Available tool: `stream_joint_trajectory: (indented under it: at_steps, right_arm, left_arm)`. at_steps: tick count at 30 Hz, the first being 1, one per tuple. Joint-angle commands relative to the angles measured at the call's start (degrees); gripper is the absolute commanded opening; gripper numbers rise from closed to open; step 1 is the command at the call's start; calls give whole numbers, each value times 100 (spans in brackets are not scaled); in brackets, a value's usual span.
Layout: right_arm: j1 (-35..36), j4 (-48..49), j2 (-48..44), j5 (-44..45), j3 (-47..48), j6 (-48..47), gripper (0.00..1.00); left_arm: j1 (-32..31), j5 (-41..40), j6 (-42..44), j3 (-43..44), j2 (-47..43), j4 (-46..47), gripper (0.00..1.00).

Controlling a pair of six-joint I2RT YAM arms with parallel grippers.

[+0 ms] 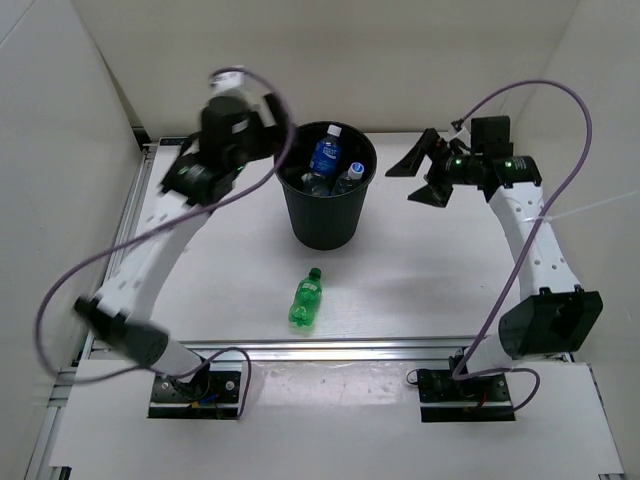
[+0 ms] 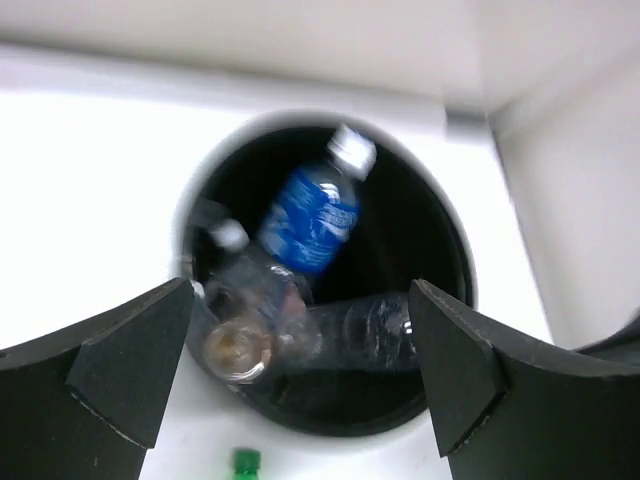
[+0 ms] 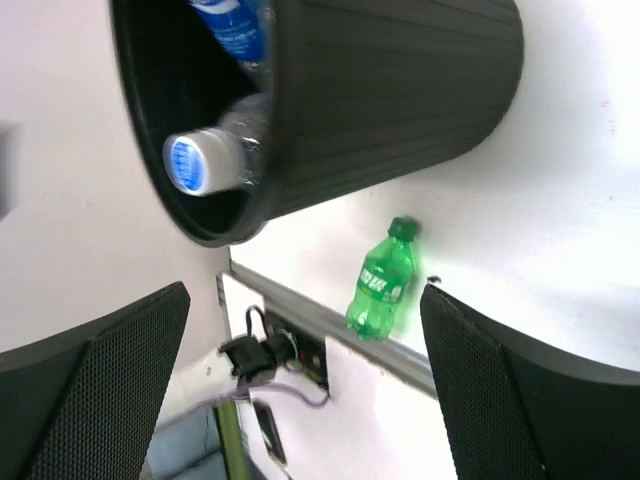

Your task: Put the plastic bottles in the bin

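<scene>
The black bin (image 1: 322, 222) stands at the table's middle back. Inside it lie a blue-labelled clear bottle (image 1: 325, 157) and a clear bottle with a white and blue cap (image 1: 352, 174). The left wrist view into the bin (image 2: 425, 235) shows the blue-labelled bottle (image 2: 310, 215) and two clear bottles (image 2: 365, 335). A green bottle (image 1: 307, 298) lies on the table in front of the bin. My left gripper (image 1: 235, 140) is open and empty, raised at the bin's left, blurred. My right gripper (image 1: 422, 178) is open and empty, right of the bin. No orange bottle shows clearly.
White walls enclose the table at the left, back and right. A metal rail (image 1: 330, 350) runs along the near edge just beyond the green bottle. In the right wrist view the bin (image 3: 400, 90) and the green bottle (image 3: 380, 285) lie ahead of the fingers.
</scene>
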Motion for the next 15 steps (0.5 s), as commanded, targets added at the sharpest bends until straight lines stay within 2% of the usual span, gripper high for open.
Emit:
stream_joint_trajectory:
  at_steps: [1,4,5,8,9,11,14,15]
  right_arm:
    - [-17,467,-603,313,-950,497,100]
    - [-17,1284,-1200,251,-1866,813,100]
    - [-17,1486,-1368,251,-2522,1067,100]
    - [211,2173,-2001,383,-3449,1463,100]
    - [420,2391,-2098,383,-3939,1526,100]
    - [702,2595,-2170,445,-4337,1579,100]
    - [1571,2579,-1776,733,-4437,1404,100]
    - [2148,2491,-1504,952,-4331,1281,100]
  left_arm:
    - [170,-1529,-104,-926,-2031,138,99]
    - [355,-2014,-104,-1781,-2914,86,99]
    - [433,-2145,-104,-2289,-3456,-36,99]
    - [487,-2620,-524,-2898,-4258,-571,99]
    - [548,-2682,-830,-2978,-4374,-1104,99]
    - [548,-2683,-1105,-2979,-4446,-1766,99]
    - [600,-2683,-1588,-2979,-4393,-2936,99]
    - [601,-2683,-1685,-2979,-4323,-3138,99]
